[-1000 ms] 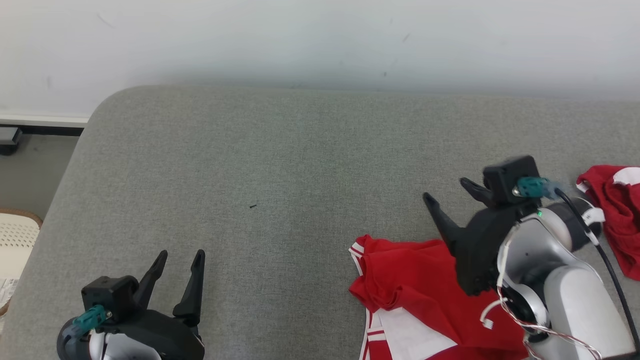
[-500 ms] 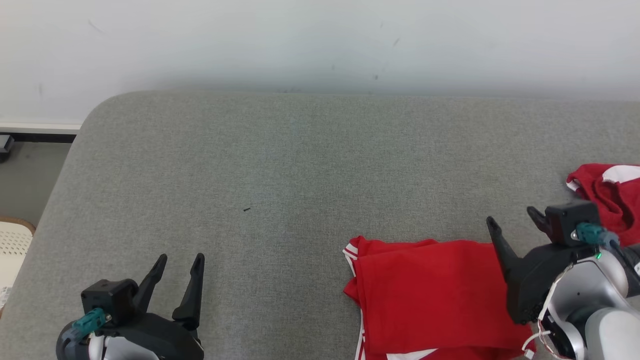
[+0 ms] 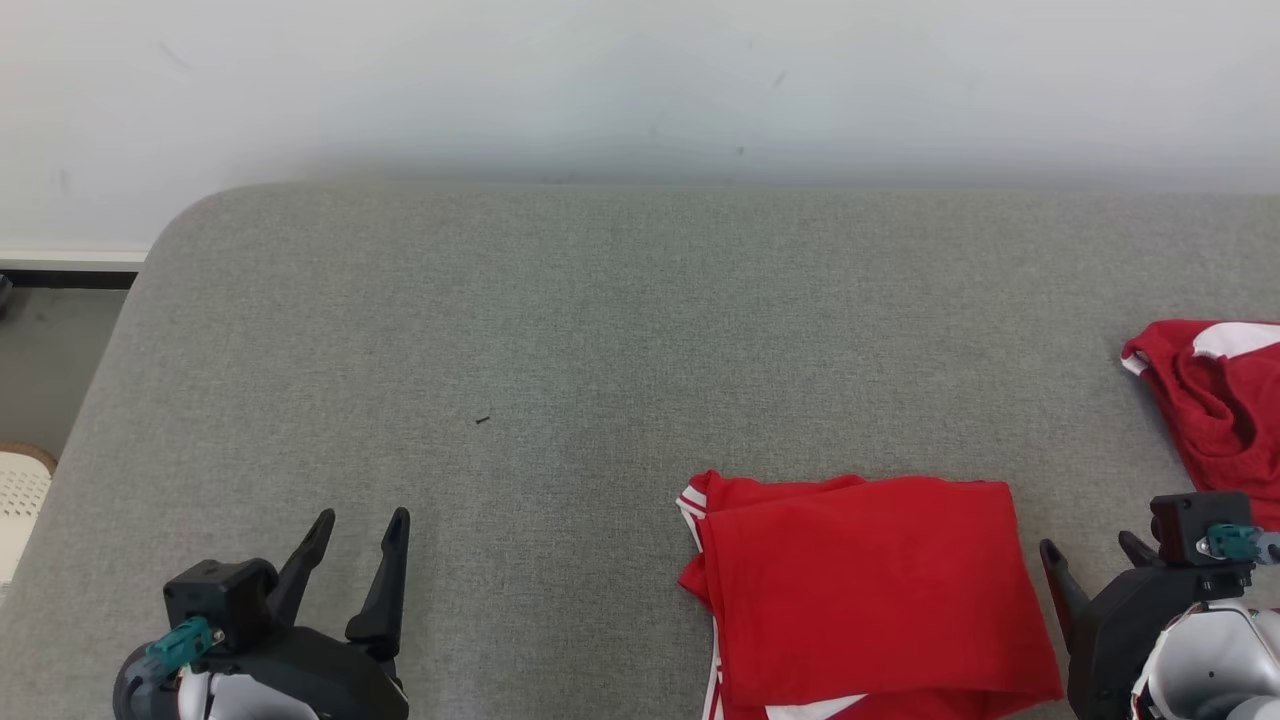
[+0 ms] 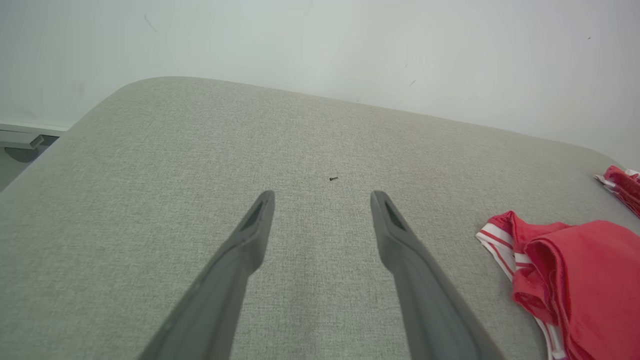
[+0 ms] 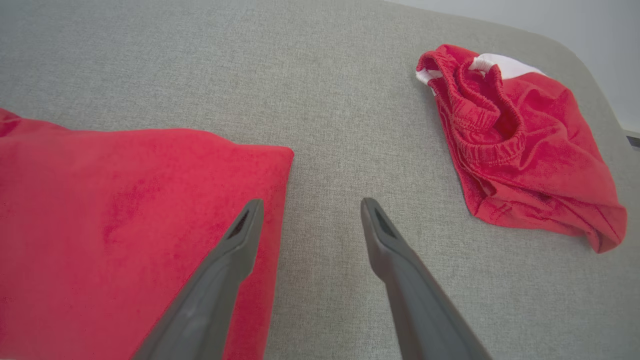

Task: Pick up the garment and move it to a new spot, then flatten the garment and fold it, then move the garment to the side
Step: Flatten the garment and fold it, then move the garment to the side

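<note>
garment (image 3: 860, 590): red w/ white trim, folded into a rough rectangle. It lies flat on the grey cushion (image 3: 600, 330), front-right in my head cam, and its near edge runs off the bottom of frame.
garment detail: striped white edging pokes out at its left side, and a white patch shows under the fold at the bottom. Top layer is smooth w/ few creases.
R gripper (image 3: 1086, 542): jaws spread wide, nothing between them but bare cushion. It sits just beside the garment's right edge. On the R wrist cam one finger overlaps that edge, but I can't tell if it touches the cloth.
L gripper (image 3: 362, 514): jaws also spread, empty, low at front-left. It's well apart from the garment and points out over bare cushion.
2nd red cloth (image 3: 1215, 400): crumpled heap w/ an elastic waistband and a white bit on top. It lies at the far-right edge, apart from the garment, w/ grey cushion between them.
speck (image 3: 483, 420): tiny dark bit on the cushion, just ahead of the L gripper's tips on the L wrist cam. Too small for me to ID.
wall (image 3: 640, 80): pale, a few faint marks, directly behind the cushion's far edge.
left margin: strip of floor, plus a pale woven thing (image 3: 20, 490) cut off by the frame, so I can't tell what it is.
</note>
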Controlling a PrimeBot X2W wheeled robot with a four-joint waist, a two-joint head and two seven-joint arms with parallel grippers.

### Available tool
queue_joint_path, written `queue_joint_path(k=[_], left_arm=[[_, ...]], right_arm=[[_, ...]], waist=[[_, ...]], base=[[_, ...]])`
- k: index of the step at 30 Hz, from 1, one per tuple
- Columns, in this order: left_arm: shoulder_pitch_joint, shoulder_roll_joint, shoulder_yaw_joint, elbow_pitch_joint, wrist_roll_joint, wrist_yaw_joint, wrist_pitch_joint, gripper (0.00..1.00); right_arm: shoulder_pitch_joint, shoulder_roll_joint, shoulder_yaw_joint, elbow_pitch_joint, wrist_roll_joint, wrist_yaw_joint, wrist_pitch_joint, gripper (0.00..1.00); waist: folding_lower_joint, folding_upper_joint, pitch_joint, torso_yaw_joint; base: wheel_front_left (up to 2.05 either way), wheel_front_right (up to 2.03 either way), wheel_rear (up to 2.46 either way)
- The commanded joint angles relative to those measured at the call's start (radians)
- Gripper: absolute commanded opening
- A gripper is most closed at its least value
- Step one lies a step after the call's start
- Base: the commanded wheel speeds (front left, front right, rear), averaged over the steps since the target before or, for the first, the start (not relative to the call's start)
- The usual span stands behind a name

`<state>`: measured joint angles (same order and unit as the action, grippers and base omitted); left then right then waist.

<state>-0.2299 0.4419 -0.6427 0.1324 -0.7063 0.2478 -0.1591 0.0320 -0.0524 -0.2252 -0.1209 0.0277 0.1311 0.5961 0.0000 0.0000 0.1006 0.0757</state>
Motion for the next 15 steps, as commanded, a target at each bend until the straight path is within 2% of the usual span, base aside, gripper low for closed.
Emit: queue_joint_path(k=[1,9,15], left_arm=[[-0.002,0.007,0.001,-0.005,-0.005,0.006,-0.002,1.00],[-0.016,0.007,-0.004,-0.016,0.003,0.010,0.004,1.00],[-0.026,0.006,-0.007,-0.018,0.010,0.011,-0.008,1.00]], right_arm=[[0.005,0.001,-0.008,-0.004,0.028,-0.001,0.021,1.00],[-0.008,0.001,-0.029,-0.014,0.095,-0.001,0.092,1.00],[-0.032,0.000,-0.046,0.025,0.187,-0.001,0.159,1.00]], waist=[[0.0000,0.0000,0.003,-0.005],[0.0000,0.0000,0.015,-0.006],[0.0000,0.0000,0.018,0.002]], base=[[0.00,0.00,0.00],[0.00,0.00,0.00],[0.00,0.00,0.00]])
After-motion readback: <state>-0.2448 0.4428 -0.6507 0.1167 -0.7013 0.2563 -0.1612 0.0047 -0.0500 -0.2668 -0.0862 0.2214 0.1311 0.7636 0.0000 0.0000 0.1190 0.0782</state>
